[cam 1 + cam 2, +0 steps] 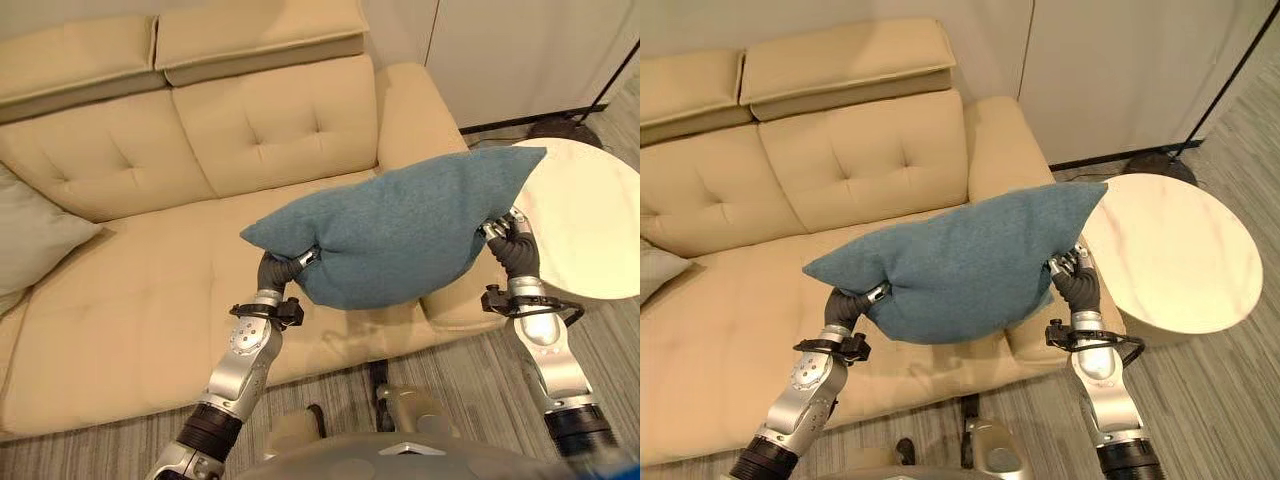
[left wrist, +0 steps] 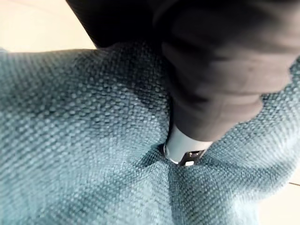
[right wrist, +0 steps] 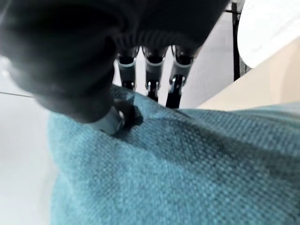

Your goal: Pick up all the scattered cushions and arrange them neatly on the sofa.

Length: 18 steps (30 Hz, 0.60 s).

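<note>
Teal cushion (image 1: pixel 400 235) is held in the air between both hands, one at each end, because it's too wide and floppy for a single grip. Left hand (image 1: pixel 283 268) pinches the cushion's lower left edge, thumb dug into the fabric. Right hand (image 1: pixel 503 236) clamps the opposite end, fingers (image 3: pixel 151 75) over the top edge with the thumb pressing below. Cushion hangs above the beige sofa (image 1: pixel 130 300), clear of the seat. Grey cushion (image 1: pixel 30 235) sits well off beyond the left hand; round desk (image 1: pixel 590 220) is just past the right hand.
</note>
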Available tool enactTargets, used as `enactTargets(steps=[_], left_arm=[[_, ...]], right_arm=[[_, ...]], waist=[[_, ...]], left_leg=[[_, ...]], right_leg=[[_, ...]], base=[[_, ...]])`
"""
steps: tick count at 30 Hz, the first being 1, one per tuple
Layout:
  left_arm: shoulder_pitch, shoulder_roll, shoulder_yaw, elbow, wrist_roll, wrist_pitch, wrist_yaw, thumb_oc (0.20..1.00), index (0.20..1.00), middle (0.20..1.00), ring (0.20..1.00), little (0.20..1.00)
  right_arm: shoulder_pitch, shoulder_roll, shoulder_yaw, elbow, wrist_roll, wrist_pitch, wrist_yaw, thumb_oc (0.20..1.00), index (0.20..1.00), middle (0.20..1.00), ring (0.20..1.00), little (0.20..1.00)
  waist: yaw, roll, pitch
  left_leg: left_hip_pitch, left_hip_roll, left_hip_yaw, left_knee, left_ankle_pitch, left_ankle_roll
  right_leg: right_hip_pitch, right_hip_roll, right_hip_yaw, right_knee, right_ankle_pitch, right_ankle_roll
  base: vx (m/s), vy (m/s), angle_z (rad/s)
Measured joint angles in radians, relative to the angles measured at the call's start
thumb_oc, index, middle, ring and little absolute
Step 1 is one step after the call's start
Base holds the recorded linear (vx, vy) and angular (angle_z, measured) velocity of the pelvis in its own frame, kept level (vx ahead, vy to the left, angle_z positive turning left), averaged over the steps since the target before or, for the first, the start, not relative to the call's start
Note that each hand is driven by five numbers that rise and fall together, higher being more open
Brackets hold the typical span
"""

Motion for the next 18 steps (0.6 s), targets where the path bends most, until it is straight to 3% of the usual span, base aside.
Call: enactTargets(steps=[2, 4, 6, 8, 9, 10, 13, 15, 18], left_arm=[[-0.012, -0.001, 0.004, 0.000, 0.000, 0.000, 0.000, 0.200, 0.200, 0.200, 0.200, 0.200], [-0.013, -0.002, -0.003, 0.000, 0.001, 0.000, 0.000, 0.200, 0.200, 0.200, 0.200, 0.200], [-0.018, -0.003, -0.009, 0.000, 0.001, 0.000, 0.000, 0.200, 0.200, 0.200, 0.200, 0.200], [-0.014, -0.003, -0.013, 0.000, 0.001, 0.002, 0.000, 0.200, 0.200, 0.200, 0.200, 0.200], [-0.014, -0.001, -0.013, 0.000, 0.001, 0.002, 0.000, 0.200, 0.200, 0.200, 0.200, 0.200], [-0.014, 0.012, -0.011, 0.000, 0.001, 0.002, 0.001, 0.200, 0.200, 0.200, 0.200, 0.200], [-0.015, 0.030, -0.005, -0.001, 0.002, 0.002, 0.001, 0.200, 0.200, 0.200, 0.200, 0.200], [-0.014, 0.042, 0.025, -0.002, 0.002, 0.002, 0.002, 0.200, 0.200, 0.200, 0.200, 0.200], [-0.014, 0.054, 0.071, -0.003, 0.005, 0.002, 0.004, 0.200, 0.200, 0.200, 0.200, 0.200]], right_arm=[[0.000, 0.002, -0.001, 0.000, 0.001, 0.000, -0.001, 0.200, 0.200, 0.200, 0.200, 0.200], [0.003, 0.002, -0.002, 0.000, 0.002, 0.000, -0.006, 0.200, 0.200, 0.200, 0.200, 0.200], [0.003, 0.003, -0.013, 0.000, 0.006, 0.000, -0.013, 0.200, 0.200, 0.200, 0.200, 0.200], [0.005, 0.008, -0.020, 0.000, 0.005, 0.000, -0.013, 0.200, 0.200, 0.200, 0.200, 0.200], [0.005, 0.009, -0.020, 0.000, 0.005, 0.000, -0.014, 0.200, 0.200, 0.200, 0.200, 0.200], [0.011, 0.022, -0.016, -0.003, 0.005, 0.000, -0.013, 0.200, 0.200, 0.200, 0.200, 0.200], [0.017, 0.023, -0.014, -0.008, 0.005, 0.000, -0.002, 0.200, 0.200, 0.200, 0.200, 0.200], [0.015, 0.023, 0.003, -0.008, 0.005, 0.000, 0.005, 0.200, 0.200, 0.200, 0.200, 0.200], [-0.006, 0.037, 0.016, -0.008, -0.004, 0.005, 0.004, 0.200, 0.200, 0.200, 0.200, 0.200]], waist=[[-0.017, -0.006, 0.003], [-0.021, -0.008, 0.003], [-0.023, -0.010, 0.005], [-0.026, 0.003, -0.001], [-0.024, 0.021, -0.003], [-0.020, 0.008, -0.006], [-0.014, 0.005, -0.009], [0.005, 0.002, -0.011], [0.036, -0.003, -0.014]], left_leg=[[-0.016, 0.071, 0.023, -0.138, 0.009, -0.004], [-0.002, 0.088, 0.012, -0.204, 0.065, -0.023], [0.014, 0.090, -0.005, -0.249, 0.086, -0.012], [0.058, 0.068, -0.001, -0.329, 0.107, 0.004], [0.086, 0.062, -0.005, -0.365, 0.152, 0.016], [0.093, 0.041, 0.001, -0.368, 0.162, 0.021], [0.103, -0.032, 0.018, -0.367, 0.149, 0.070], [0.102, -0.067, 0.022, -0.366, 0.143, 0.081], [0.095, -0.087, 0.025, -0.366, 0.139, 0.088]], right_leg=[[0.023, 0.016, -0.008, -0.012, -0.010, 0.001], [0.038, 0.025, 0.003, -0.021, -0.014, 0.006], [0.044, 0.034, 0.002, -0.030, -0.010, 0.001], [0.053, 0.040, 0.008, -0.031, -0.005, 0.000], [0.060, 0.049, 0.018, -0.030, -0.005, 0.007], [0.064, 0.026, 0.030, -0.030, -0.007, 0.032], [0.070, -0.046, 0.046, -0.028, -0.002, 0.072], [0.074, -0.083, 0.049, -0.039, 0.003, 0.102], [0.079, -0.101, 0.049, -0.063, 0.015, 0.116]], base=[[0.16, 0.100, 0.05], [0.11, 0.129, -0.11], [0.14, 0.208, -0.09], [0.14, 0.253, -0.25], [0.07, 0.166, -0.30], [0.08, 0.204, -0.24], [0.04, 0.152, -0.02], [0.02, 0.139, 0.07], [0.00, 0.092, 0.06]])
